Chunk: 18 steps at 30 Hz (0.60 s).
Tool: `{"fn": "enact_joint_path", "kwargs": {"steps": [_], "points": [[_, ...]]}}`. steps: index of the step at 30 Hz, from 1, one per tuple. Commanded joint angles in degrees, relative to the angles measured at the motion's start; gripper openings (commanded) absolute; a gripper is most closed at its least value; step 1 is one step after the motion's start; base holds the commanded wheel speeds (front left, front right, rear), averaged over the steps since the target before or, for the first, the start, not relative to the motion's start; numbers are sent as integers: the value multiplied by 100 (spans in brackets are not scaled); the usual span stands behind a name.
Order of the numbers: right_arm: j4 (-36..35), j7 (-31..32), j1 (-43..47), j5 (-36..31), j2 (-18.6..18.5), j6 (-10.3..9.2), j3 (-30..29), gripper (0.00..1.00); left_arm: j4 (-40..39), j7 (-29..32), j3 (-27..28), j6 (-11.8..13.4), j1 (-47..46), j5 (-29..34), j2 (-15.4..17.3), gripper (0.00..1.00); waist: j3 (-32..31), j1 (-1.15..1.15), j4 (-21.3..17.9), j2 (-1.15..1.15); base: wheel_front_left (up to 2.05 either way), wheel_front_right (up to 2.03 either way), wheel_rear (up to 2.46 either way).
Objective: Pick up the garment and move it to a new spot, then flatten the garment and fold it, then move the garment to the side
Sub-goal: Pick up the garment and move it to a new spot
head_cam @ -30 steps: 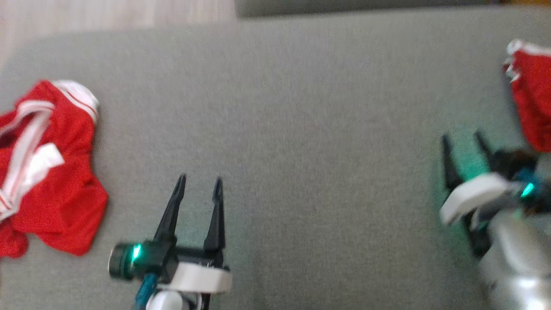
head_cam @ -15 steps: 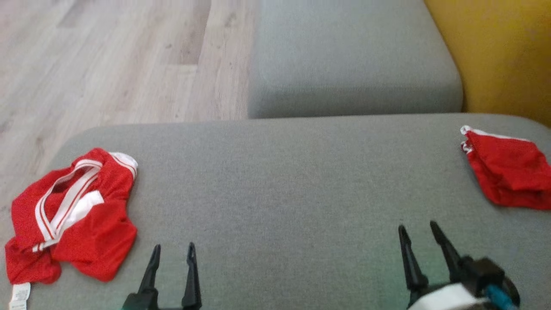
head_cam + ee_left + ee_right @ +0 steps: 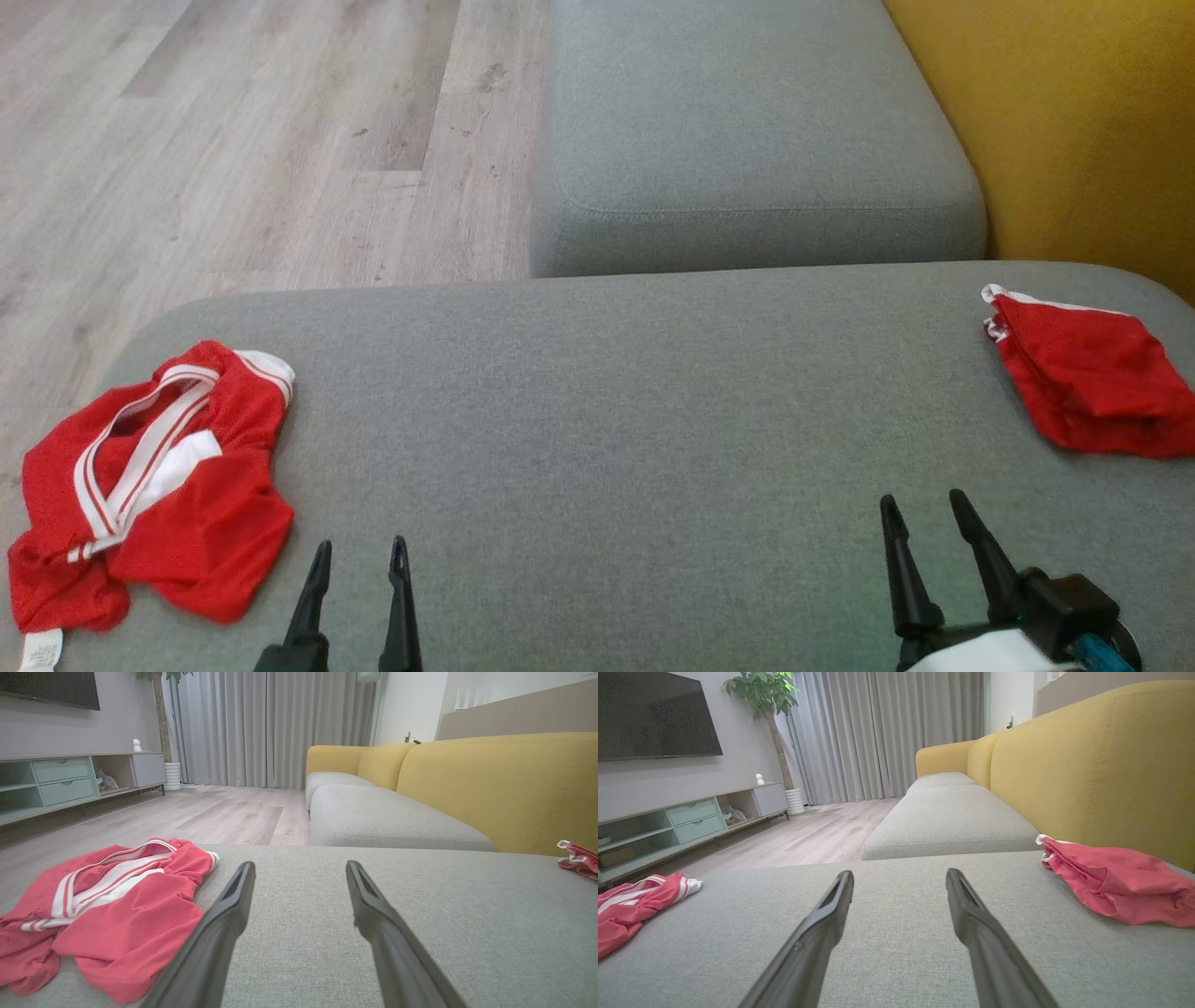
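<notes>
A crumpled red garment point(image 3: 187, 504) with white striped trim lies at the left end of the grey seat cushion point(image 3: 607, 420); it shows in the left wrist view point(image 3: 131, 924) and the right wrist view point(image 3: 626, 910) too. A second red garment point(image 3: 1088, 383), folded flat, rests at the right end against the backrest point(image 3: 1115, 882). My left gripper point(image 3: 361, 546) stands open and empty just right of the crumpled garment point(image 3: 300, 865). Open and empty as well, my right gripper point(image 3: 922, 501) sits below and left of the folded one point(image 3: 900, 873).
A second grey cushion point(image 3: 747, 140) adjoins the far side. The yellow backrest point(image 3: 1074, 121) runs along the right. Wooden floor point(image 3: 233, 140) lies beyond the cushion's left and far edges. A TV cabinet point(image 3: 691, 816) stands across the room.
The head camera has tilted up, so the floor and far cushion came into view and both grippers sit lower in the picture. Both garments lie as before; both grippers stay open.
</notes>
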Motion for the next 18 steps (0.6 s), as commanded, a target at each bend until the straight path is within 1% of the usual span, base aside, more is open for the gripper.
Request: {"fn": "enact_joint_path", "kwargs": {"steps": [1, 8, 11, 14, 18], "points": [[-203, -62, -201, 54, -31, 37, 88, 100, -162, -30, 209, -13, -234, 79, -13, 100, 9, 0, -6, 0, 0, 0, 0], [-140, -62, -200, 64, -31, 37, 98, 100, -140, -30, 234, -20, -213, 100, -13, 100, -20, 0, -40, 0, 0, 0, 0], [-131, -62, -175, 71, -31, 37, 78, 100, -115, -30, 219, -39, -214, 122, -13, 100, -39, 0, 7, 0, 0, 0, 0], [-145, -62, -135, 110, -31, 37, 47, 100, -102, -30, 229, -44, -254, 151, -13, 100, -34, 0, 181, 0, 0, 0, 0], [-191, -62, -120, 209, -31, 37, -1, 100, -106, -30, 300, -61, -307, 229, -13, 100, 15, 0, 614, 0, 0, 0, 0]]}}
